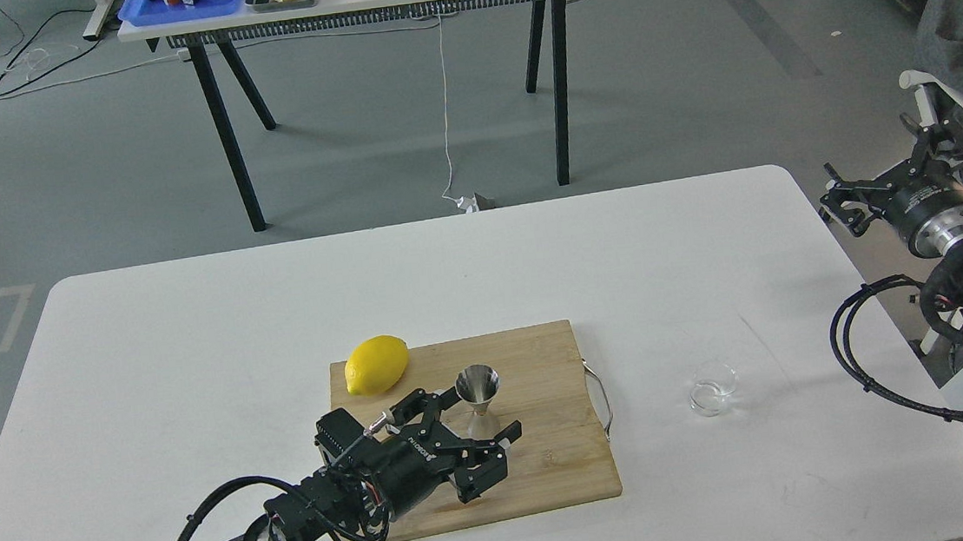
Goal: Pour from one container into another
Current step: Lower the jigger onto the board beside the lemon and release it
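1. The left gripper (471, 433), black and angular, lies nearest the camera, low over the front of the board. Its fingers are spread, with the jigger's base between them; whether they touch it cannot be told.
2. The table (192, 348) is white and smooth, with rounded corners.
3. The lemon (376, 364), glossy yellow and oval, rests on the board's back left corner.
4. The board (551, 465) is pale wood with straight grain, rectangular, with a thin metal handle (602, 399) on its right edge.
5. The jigger (479, 400), shiny steel and hourglass-shaped, stands upright near the board's middle, just right of the lemon.
6. The cup (712, 387), low, round clear glass, sits on the bare table right of the board, well apart from the jigger.
7. The right gripper (850, 202) hangs off the table's right edge, black fingers on a silver wrist; it looks spread and holds nothing.
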